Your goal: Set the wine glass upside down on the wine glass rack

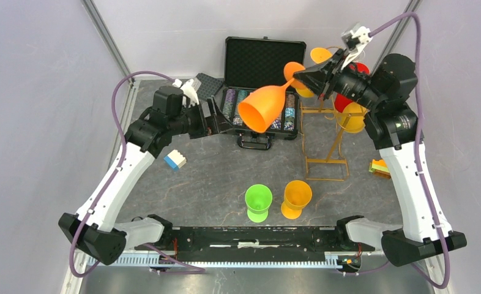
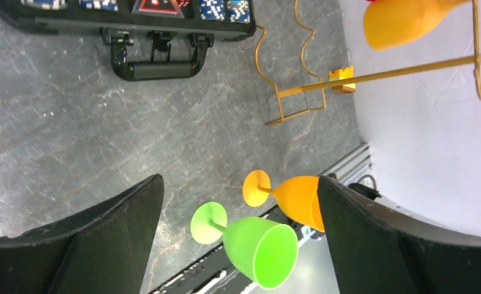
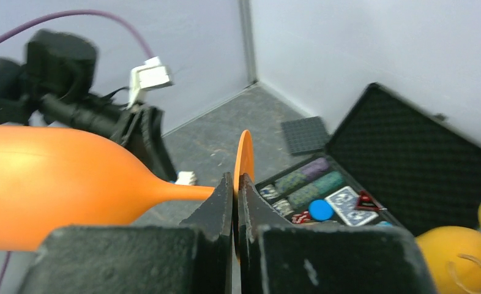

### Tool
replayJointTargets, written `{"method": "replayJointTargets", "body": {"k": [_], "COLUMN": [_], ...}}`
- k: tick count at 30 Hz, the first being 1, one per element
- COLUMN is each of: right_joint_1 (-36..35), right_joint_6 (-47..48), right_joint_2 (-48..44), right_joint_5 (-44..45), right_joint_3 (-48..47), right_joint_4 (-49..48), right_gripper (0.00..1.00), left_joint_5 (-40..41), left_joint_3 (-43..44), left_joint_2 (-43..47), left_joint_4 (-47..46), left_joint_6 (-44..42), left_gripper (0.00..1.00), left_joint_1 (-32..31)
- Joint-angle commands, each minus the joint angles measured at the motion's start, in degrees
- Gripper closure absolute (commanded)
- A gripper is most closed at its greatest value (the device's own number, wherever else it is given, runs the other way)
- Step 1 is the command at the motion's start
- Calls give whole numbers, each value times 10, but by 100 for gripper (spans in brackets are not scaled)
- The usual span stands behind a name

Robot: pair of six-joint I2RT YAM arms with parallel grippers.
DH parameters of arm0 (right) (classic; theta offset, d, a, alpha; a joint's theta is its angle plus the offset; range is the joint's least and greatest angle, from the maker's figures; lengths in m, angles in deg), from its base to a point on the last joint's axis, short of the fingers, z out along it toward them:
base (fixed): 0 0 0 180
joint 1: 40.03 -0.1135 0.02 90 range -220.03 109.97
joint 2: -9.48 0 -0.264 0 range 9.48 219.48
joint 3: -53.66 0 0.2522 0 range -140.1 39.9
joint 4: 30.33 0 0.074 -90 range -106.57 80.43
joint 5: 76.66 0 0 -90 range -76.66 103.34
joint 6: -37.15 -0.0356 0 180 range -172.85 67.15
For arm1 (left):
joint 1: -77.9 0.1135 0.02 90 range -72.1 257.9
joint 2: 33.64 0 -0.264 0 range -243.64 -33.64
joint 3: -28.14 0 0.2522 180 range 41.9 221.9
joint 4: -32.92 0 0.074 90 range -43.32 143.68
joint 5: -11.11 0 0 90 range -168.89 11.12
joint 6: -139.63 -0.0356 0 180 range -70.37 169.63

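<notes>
My right gripper (image 1: 298, 77) is shut on the thin foot of an orange wine glass (image 1: 264, 108), held on its side in the air above the poker case. In the right wrist view the foot (image 3: 245, 153) is pinched edge-on between the black fingers (image 3: 221, 202), and the bowl (image 3: 60, 184) points left. The gold wire wine glass rack (image 1: 327, 160) stands just right of the case, with a yellow glass (image 1: 352, 117) and a red one hanging from it behind my right arm. My left gripper (image 1: 221, 120) hangs open and empty left of the orange bowl.
An open black case of poker chips (image 1: 264, 67) lies at the back. A green glass (image 1: 257, 202) and a yellow-orange glass (image 1: 296, 198) stand upright near the front edge. There is a blue-white block (image 1: 175, 160) at left, a coloured block (image 1: 380, 167) at right and a grey plate (image 1: 208, 86).
</notes>
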State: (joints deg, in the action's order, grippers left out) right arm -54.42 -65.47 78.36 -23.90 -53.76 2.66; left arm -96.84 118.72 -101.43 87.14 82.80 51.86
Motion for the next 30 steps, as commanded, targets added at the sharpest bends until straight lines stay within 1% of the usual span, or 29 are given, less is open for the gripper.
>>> {"method": "replayJointTargets", "body": {"k": [1, 6, 11, 13, 15, 17, 19, 22, 23, 27, 30], "right_joint_1": [-28, -96, -198, -237, -275, -314, -358, -426, -446, -510, -556], "right_joint_6": [-10, -12, 48, 66, 104, 160, 239, 347, 389, 534, 651], "right_joint_2": [0, 3, 30, 41, 49, 54, 54, 48, 43, 21, 4], "right_joint_5": [-89, -74, 47, 96, 162, 243, 338, 470, 499, 629, 698], "right_joint_3": [38, 96, 94, 88, 75, 67, 68, 84, 97, 166, 236], "right_joint_4": [-27, -33, 30, 40, 50, 55, 54, 31, 18, -71, -149], "right_gripper": [100, 100, 100, 100, 100, 100, 100, 100, 100, 100, 100], "left_joint_5": [-104, -153, -170, -170, -166, -161, -158, -157, -157, -159, -164], "left_joint_3": [-11, -3, 14, 19, 23, 26, 27, 32, 35, 36, 24], "left_joint_2": [12, -5, -21, -25, -27, -25, -24, -20, -19, -10, -1], "left_joint_4": [-52, -100, -129, -130, -128, -126, -120, -104, -95, -72, -71], "left_joint_6": [81, 131, 153, 159, 161, 159, 156, 145, 139, 129, 133], "left_gripper": [1, 1, 1, 1, 1, 1, 1, 1, 2, 2, 3], "left_joint_1": [53, 108, 117, 121, 124, 125, 125, 126, 126, 126, 126]}}
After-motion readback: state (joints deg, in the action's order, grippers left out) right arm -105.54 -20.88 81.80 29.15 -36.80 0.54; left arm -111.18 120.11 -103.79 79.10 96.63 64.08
